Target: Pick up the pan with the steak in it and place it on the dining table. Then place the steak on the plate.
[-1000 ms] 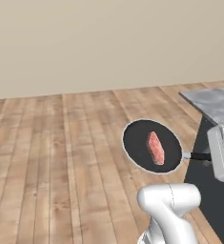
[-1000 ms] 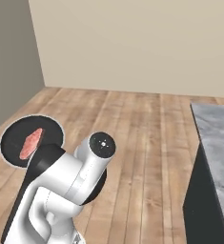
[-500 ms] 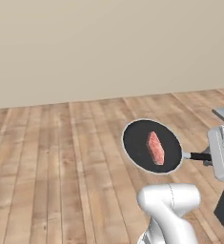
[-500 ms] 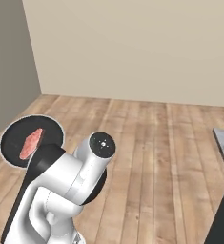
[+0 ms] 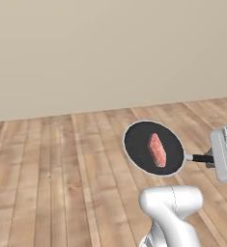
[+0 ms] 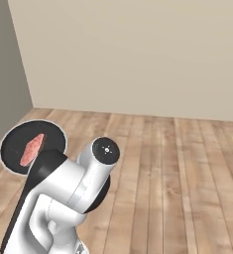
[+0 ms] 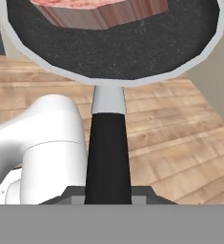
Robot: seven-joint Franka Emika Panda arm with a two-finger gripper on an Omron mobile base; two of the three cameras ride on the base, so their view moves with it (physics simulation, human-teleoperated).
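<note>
Left base view: the whole scene has shifted since one second ago. Then a grey marbled slab stood at 2 o'clock of the frame; half a second ago only a corner was left at the right edge; now it is gone, and bare wall and plank floor point(image 5: 47, 183) take its place. The whole picture shifted together, so this is the base turning or driving, not things moving. The pan point(image 5: 153, 147) sits at the same spot relative to the arm throughout, carried clear of the floor, level, with the steak point(image 5: 157, 149) lying just right of its centre.

Judgement: transport leg under way, pan lifted, dining table not yet reached and currently out of frame. The plate step is untouched.

Pan relative to gripper: in the left base view the handle point(image 5: 202, 157) runs from the pan toward 3 o'clock into the white hand at the frame edge. In the right base view the pan point(image 6: 53, 141) shows at 9 o'clock, partly behind the arm, steak point(image 6: 31, 149) on it.

Hand view: handle point(image 7: 107, 152) runs from 6 to 12 o'clock, entering the gripper point(image 7: 107, 199) at the bottom, which is clamped on it; pan bowl point(image 7: 132, 45) and steak point(image 7: 99, 12) at 12 o'clock.
</note>
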